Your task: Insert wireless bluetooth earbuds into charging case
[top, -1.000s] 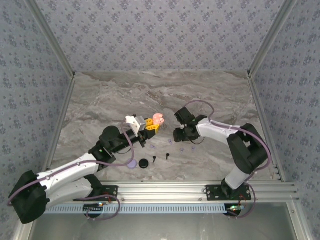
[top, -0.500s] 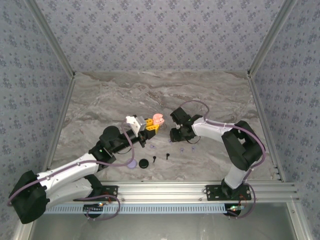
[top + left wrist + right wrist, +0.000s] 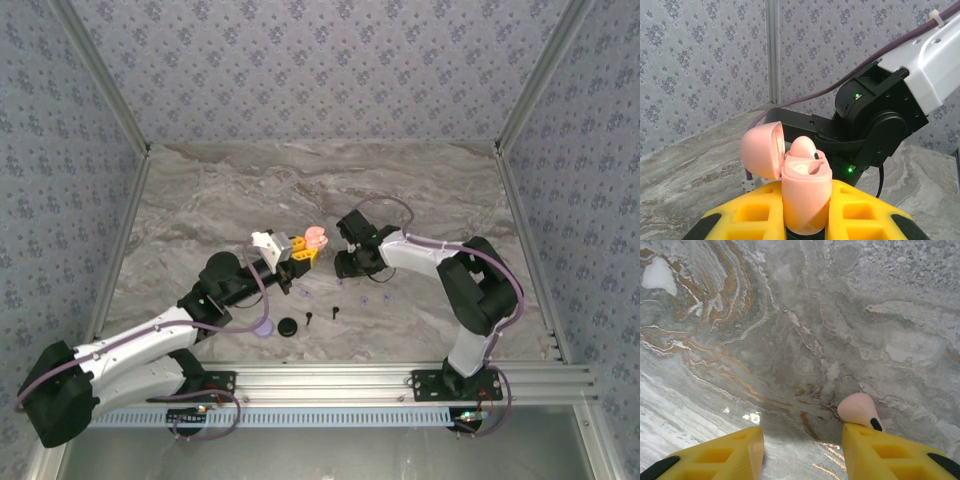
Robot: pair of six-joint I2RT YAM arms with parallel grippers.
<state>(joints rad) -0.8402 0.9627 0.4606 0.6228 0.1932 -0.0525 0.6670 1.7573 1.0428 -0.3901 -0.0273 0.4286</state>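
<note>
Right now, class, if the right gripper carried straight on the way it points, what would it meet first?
Most likely the marble tabletop: the right gripper faces down onto bare stone, with a pink earbud at one fingertip. How far off the stone lies is unclear.

arms: left arm (image 3: 150, 335) and right arm (image 3: 425, 257), white shells, black rounded joint housings | cables (image 3: 820, 92): lavender, looped along both, white zip tie (image 3: 935, 15) | gripper fingers (image 3: 890, 450): yellow, square-pocketed, black patches on outer edges | green light (image 3: 856, 95) on black joint
</note>
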